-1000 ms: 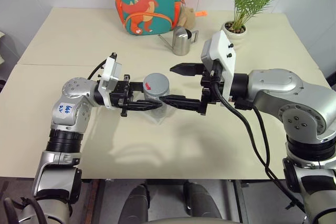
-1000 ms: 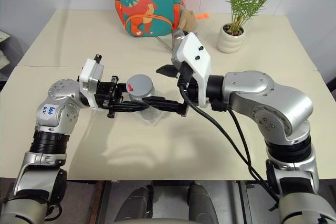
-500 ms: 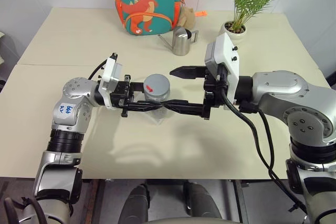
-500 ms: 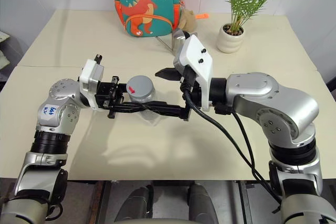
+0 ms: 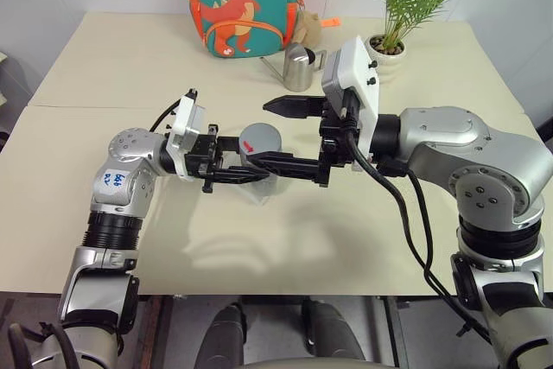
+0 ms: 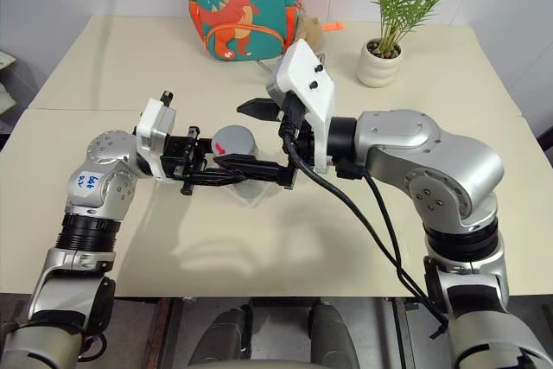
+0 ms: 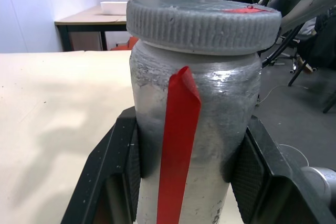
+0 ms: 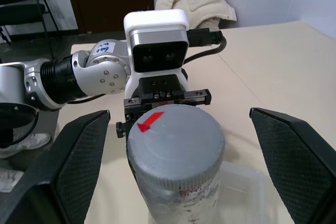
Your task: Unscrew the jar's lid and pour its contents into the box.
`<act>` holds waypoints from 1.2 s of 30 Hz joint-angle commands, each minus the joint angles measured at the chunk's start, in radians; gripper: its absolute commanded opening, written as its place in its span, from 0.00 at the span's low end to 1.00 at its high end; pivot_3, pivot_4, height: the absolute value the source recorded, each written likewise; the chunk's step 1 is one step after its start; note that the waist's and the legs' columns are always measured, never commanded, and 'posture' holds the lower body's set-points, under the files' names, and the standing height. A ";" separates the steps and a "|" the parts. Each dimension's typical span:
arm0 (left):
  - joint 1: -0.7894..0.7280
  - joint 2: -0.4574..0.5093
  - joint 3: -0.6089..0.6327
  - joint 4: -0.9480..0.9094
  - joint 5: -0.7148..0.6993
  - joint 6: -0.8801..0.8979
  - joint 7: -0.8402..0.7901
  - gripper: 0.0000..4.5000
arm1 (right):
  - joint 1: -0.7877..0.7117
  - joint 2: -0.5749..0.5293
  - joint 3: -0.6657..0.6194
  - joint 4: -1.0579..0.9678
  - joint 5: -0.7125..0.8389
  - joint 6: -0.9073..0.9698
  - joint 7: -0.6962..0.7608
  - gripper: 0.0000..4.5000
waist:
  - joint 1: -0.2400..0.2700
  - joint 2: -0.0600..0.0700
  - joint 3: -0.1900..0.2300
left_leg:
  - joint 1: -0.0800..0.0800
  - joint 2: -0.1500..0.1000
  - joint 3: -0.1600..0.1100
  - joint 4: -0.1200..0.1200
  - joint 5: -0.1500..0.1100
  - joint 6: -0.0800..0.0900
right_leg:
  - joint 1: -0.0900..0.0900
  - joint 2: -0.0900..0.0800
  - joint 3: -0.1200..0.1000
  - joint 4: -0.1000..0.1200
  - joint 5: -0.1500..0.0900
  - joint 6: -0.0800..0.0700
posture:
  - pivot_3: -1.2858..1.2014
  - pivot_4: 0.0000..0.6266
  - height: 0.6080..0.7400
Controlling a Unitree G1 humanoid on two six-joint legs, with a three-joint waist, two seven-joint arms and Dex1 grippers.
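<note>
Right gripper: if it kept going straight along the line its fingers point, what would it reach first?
The lid of the jar. The right gripper is open, one finger either side of the lid, apparently not touching; the left gripper clamps the jar's body.

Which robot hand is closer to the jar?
Left. The left gripper is clamped on the jar, while the right gripper stands open around the lid, not touching.

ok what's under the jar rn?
The clear box sits on the table below the jar, which the left hand holds. The jar's grey body hides any contents; lid is on.
</note>
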 commanded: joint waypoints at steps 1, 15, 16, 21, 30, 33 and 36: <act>-0.032 -0.005 0.005 -0.007 0.000 -0.016 -0.010 0.41 | -0.032 -0.005 0.002 -0.009 -0.003 0.004 0.014 0.99 | 0.000 0.000 0.000 | 0.000 0.000 0.000 0.000 0.000 0.000 | 0.000 0.000 0.000 0.000 0.000 0.000 | 0.52 0.24 1.00; -0.033 -0.011 0.008 -0.006 0.006 -0.019 -0.012 0.41 | -0.060 -0.017 0.020 -0.003 -0.033 0.021 0.024 0.99 | 0.000 0.000 0.000 | 0.000 0.000 0.000 0.000 0.000 0.000 | 0.000 0.000 0.000 0.000 0.000 0.000 | 0.52 0.24 1.00; -0.034 -0.011 0.008 -0.005 0.006 -0.019 -0.012 0.41 | -0.061 -0.017 0.019 -0.003 -0.034 0.022 0.023 0.99 | 0.000 0.000 0.000 | 0.000 0.000 0.000 0.000 0.000 0.000 | 0.000 0.000 0.000 0.000 0.000 0.000 | 0.52 0.24 1.00; -0.037 -0.012 0.008 0.000 0.007 -0.020 -0.013 0.41 | -0.066 -0.017 0.010 -0.004 -0.032 0.018 0.023 0.99 | 0.000 0.000 0.000 | 0.000 0.000 0.000 0.000 0.000 0.000 | 0.000 0.000 0.000 0.000 0.000 0.000 | 0.52 0.24 1.00; -0.042 -0.016 0.007 0.008 0.011 -0.025 -0.014 0.41 | -0.058 -0.020 0.016 -0.009 -0.032 0.024 0.025 0.86 | 0.000 0.000 0.000 | 0.000 0.000 0.000 0.000 0.000 0.000 | 0.000 0.000 0.000 0.000 0.000 0.000 | 0.52 0.24 1.00; -0.044 -0.016 0.007 0.012 0.012 -0.028 -0.015 0.41 | -0.057 -0.022 0.017 -0.009 -0.034 0.024 0.028 0.86 | 0.000 0.000 0.000 | 0.000 0.000 0.000 0.000 0.000 0.000 | 0.000 0.000 0.000 0.000 0.000 0.000 | 0.52 0.24 1.00; -0.045 -0.017 0.007 0.015 0.014 -0.030 -0.015 0.41 | -0.054 -0.028 0.025 -0.012 -0.039 0.021 0.034 0.86 | 0.000 0.000 0.000 | 0.000 0.000 0.000 0.000 0.000 0.000 | 0.000 0.000 0.000 0.000 0.000 0.000 | 0.52 0.24 1.00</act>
